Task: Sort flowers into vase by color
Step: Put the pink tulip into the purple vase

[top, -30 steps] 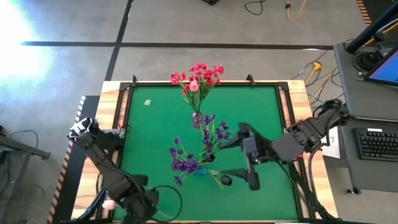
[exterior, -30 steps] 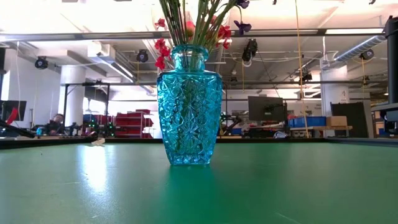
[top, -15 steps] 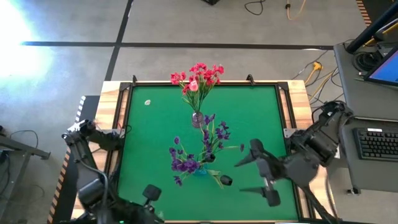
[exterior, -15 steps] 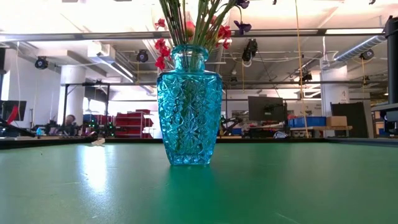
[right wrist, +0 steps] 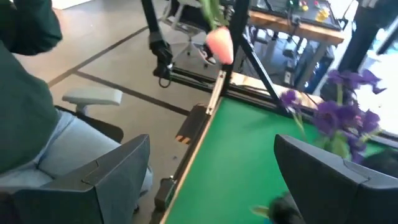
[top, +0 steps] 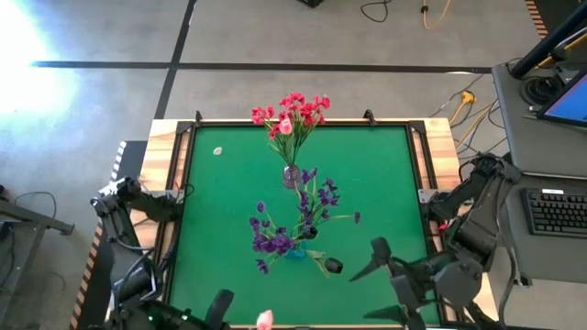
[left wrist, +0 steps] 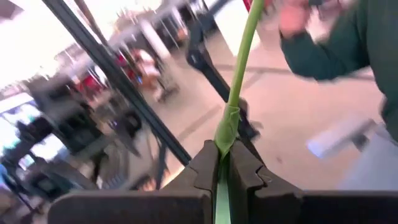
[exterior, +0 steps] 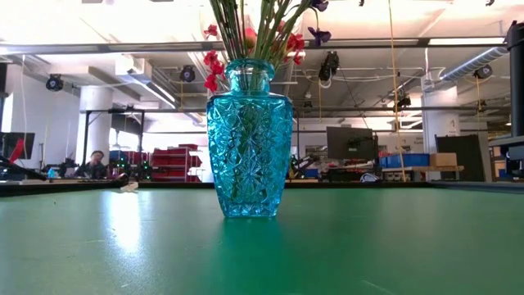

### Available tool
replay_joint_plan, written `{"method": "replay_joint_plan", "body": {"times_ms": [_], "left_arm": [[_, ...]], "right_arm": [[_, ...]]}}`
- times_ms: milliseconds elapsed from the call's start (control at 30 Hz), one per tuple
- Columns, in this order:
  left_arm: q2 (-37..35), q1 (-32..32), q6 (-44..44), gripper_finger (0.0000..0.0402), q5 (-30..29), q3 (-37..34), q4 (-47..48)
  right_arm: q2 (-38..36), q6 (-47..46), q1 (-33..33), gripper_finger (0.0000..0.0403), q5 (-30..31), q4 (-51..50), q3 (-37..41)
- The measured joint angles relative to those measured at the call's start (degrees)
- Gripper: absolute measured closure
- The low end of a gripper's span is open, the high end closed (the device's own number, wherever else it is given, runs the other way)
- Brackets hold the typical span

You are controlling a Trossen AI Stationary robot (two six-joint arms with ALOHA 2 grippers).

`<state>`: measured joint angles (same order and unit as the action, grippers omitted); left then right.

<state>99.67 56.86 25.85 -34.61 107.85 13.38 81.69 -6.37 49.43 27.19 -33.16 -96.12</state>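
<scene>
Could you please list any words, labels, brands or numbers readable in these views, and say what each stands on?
None can be read.
Paper sheet beside the keyboard: print too small.
Laptop screen: content too small.
Blue vase: only a cut pattern, no lettering.

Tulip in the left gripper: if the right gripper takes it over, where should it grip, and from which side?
Probably the bare stem between the left gripper and the bud. It runs straight and free beyond that shut grip, thin enough for jaws set crosswise; the bud looks soft. The open right gripper faces it, so come from that side.
</scene>
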Motion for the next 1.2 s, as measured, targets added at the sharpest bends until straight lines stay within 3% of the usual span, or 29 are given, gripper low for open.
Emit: {"method": "replay_joint_plan", "body": {"times_ms": [133,333,467,633,733,900,1033,1200], "left_arm": [[1.18,-0.04,7.6,0.0401,0.0,0.0,-10.49],[2.82,-0.48,12.62,0.0401,-1.1,0.0,-12.22],[3.98,-0.61,10.43,0.0401,-9.27,0.0,-12.18],[6.79,-0.77,7.08,0.0401,-28.49,0.0,-12.3],[9.03,-1.03,7.57,0.0401,-34.23,-0.04,-11.86],[10.09,-1.03,7.9,0.0401,-37.55,0.0,-12.17],[10.11,-1.13,5.29,0.0401,-38.41,0.02,-11.99],[10.09,-1.89,0.2,0.0401,-38.99,0.02,-12.01]], "right_arm": [[0.41,2.32,0.91,0.0067,0.48,4.71,2.81],[1.74,6.35,1.89,0.0067,9.81,8.49,5.7],[3.74,17.45,2.34,0.0067,18.02,17.25,5.75],[8.41,34.17,1.42,0.0067,16.37,32.04,5.73],[10.97,41.09,0.67,0.0067,16.25,40.25,5.75],[13.72,47.5,-1.75,0.0067,13.51,50.4,5.75],[14.38,45.95,-4.19,0.0067,5.13,54.12,5.75],[15.24,42.68,-7.05,0.0071,-0.95,58.12,5.73]]}}
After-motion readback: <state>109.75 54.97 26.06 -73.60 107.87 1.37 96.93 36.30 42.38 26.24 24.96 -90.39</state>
